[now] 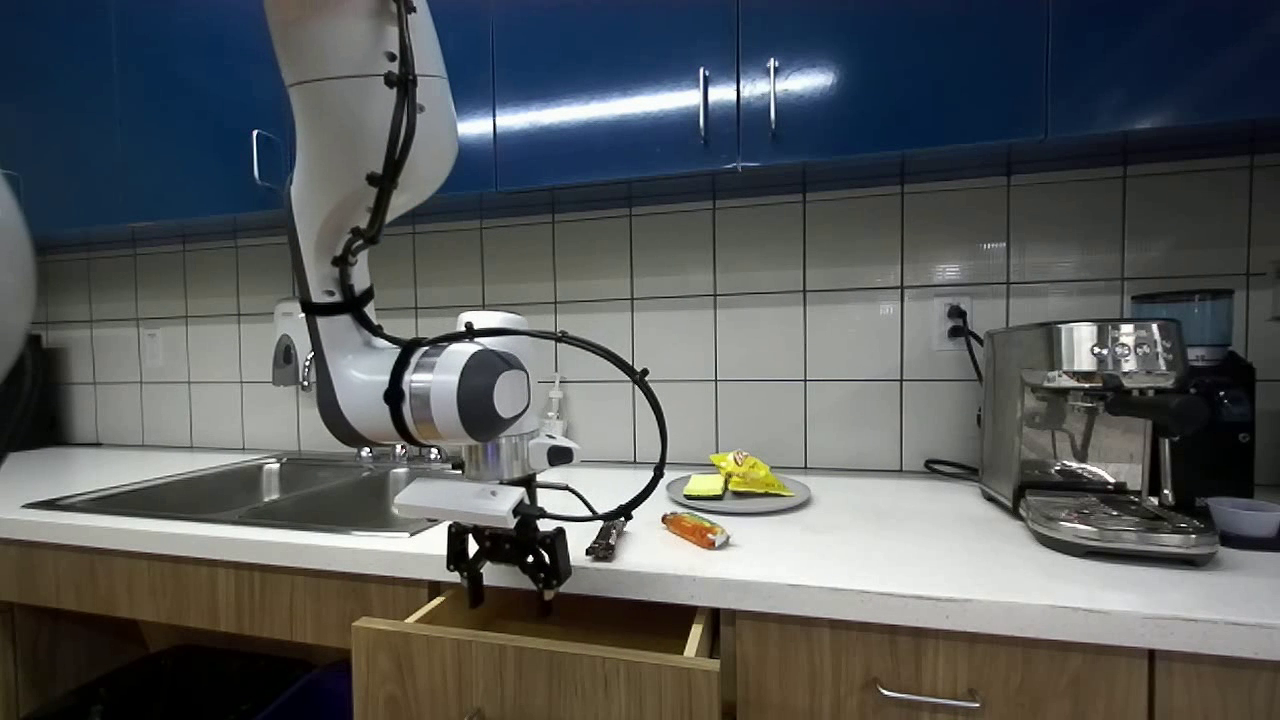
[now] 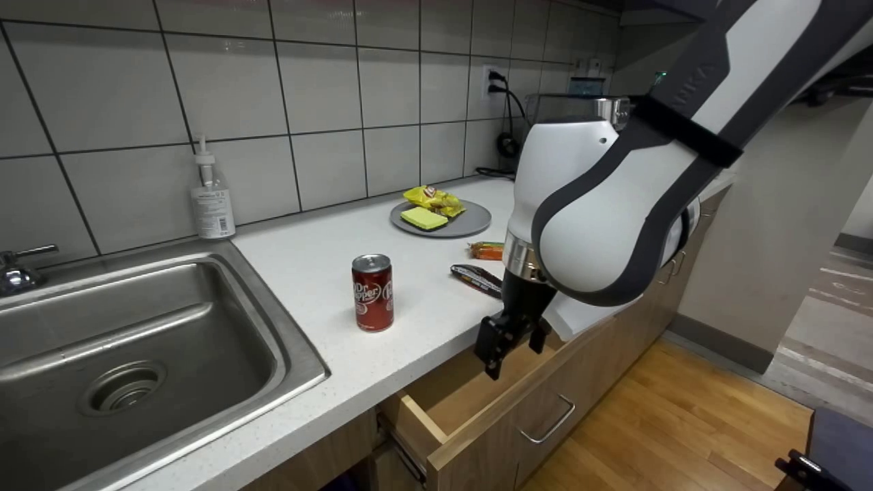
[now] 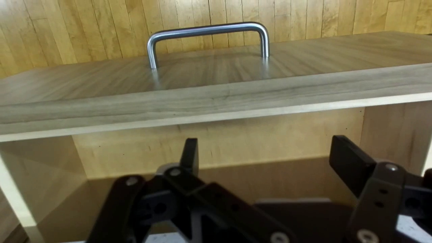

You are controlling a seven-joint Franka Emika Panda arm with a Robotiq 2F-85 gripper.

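Just above the pulled-out wooden drawer with pale inner walls [image 3: 216, 98], the robot's black two-fingered gripper [image 1: 511, 598] hangs pointing downward. It is released, its fingers [image 3: 351, 165] spread wide and gripping nothing; I cannot tell whether the tips dip below the drawer's rim. From where I stand, the drawer juts out under the counter edge, a bent silver metal handle [image 3: 207, 31] on its outer face.

Behind the drawer, on the white countertop [image 1: 900, 560], lies a narrow bar in a dark wrapper [image 2: 475, 279], with a crinkled orange packet [image 1: 695, 530] near it. Farther back from the drawer, a round grey plate [image 2: 472, 222] carries a shiny yellow snack bag [image 1: 750, 475] and a yellow rectangular sponge [image 2: 423, 218] side by side. A dark red Dr Pepper can [image 2: 373, 293] stands upright behind the drawer's left end. Left of the drawer is a stainless steel sink [image 2: 293, 341]; well to its right stands a silver-and-black espresso machine [image 1: 1090, 440].
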